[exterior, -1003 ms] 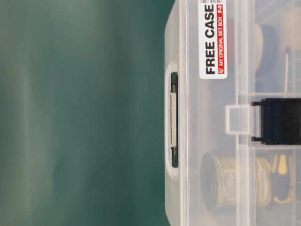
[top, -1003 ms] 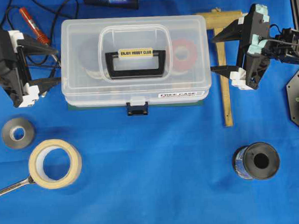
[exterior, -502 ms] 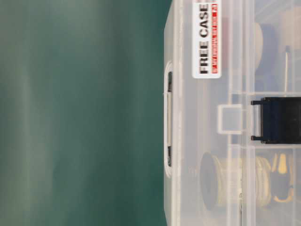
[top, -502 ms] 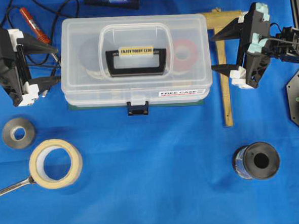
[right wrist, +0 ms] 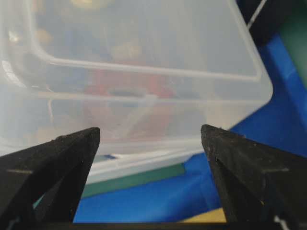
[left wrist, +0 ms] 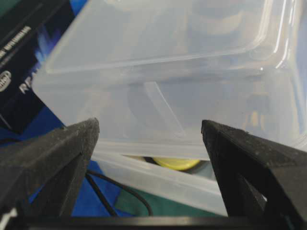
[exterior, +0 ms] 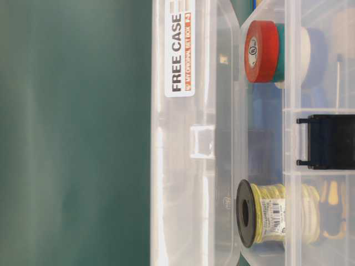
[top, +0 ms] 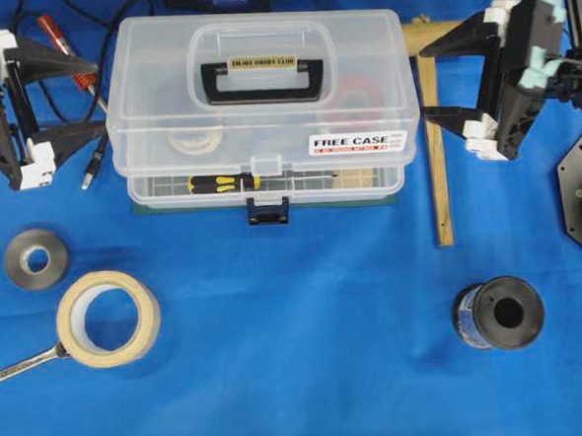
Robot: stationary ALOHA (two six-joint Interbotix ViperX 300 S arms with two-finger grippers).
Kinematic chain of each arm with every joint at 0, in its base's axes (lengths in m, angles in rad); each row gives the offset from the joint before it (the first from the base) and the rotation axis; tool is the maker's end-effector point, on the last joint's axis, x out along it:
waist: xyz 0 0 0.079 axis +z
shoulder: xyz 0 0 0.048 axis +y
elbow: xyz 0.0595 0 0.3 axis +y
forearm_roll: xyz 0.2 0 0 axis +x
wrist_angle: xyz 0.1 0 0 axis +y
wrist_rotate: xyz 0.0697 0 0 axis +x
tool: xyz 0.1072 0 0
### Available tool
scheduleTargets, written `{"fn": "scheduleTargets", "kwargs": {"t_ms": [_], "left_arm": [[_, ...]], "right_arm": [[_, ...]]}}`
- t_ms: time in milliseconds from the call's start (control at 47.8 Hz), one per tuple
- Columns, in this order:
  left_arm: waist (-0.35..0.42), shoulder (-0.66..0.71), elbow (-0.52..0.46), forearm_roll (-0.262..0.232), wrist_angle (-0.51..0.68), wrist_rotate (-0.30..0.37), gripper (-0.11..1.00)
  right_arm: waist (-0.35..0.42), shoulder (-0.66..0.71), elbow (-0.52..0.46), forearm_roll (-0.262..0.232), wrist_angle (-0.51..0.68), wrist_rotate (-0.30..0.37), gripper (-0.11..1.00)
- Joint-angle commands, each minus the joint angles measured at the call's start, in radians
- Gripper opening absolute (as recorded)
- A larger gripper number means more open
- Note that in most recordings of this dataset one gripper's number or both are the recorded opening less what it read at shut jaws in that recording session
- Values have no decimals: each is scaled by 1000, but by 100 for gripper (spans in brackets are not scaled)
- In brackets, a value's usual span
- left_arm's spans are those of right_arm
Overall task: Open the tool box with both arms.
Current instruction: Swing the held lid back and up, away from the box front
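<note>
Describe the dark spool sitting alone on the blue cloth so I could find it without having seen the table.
Start at the big clear tool box at the top of the overhead view and follow the long wooden square beside it downward. Just below its end stands the dark spool, seen end-on with a black rim and round centre hole. Unlike the cream tape roll and grey roll opposite, it stands alone.

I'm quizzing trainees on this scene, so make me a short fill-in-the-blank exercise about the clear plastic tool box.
1. The lid of the clear plastic tool box is ____.
2. The sticker on its lid reads FREE ____.
3. In the gap lies a yellow-and-black ____, above the dark blue front latch.
4. The left end effector and right end effector are both ____.

Missing words: raised; CASE; screwdriver; open
</note>
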Motion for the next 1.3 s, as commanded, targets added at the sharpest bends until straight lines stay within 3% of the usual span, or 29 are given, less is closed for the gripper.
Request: {"fn": "scheduleTargets", "kwargs": {"t_ms": [0,439,627,1275], "left_arm": [[2,-9,-43,-2,-14,0,88],[75,-8,-55,-2,-46,31,88],[121,5,-64,0,-95,69,88],[270,129,-123,-2,-176,89,88]], "right_arm": [[9,-23,-48,3,-11,3,87],[-15,-26,-58,-9,-21,-2,87],[-60,-23,-69,-11,-23,-2,87],[-232,57,-95,-11,-87,-6,87]]}}
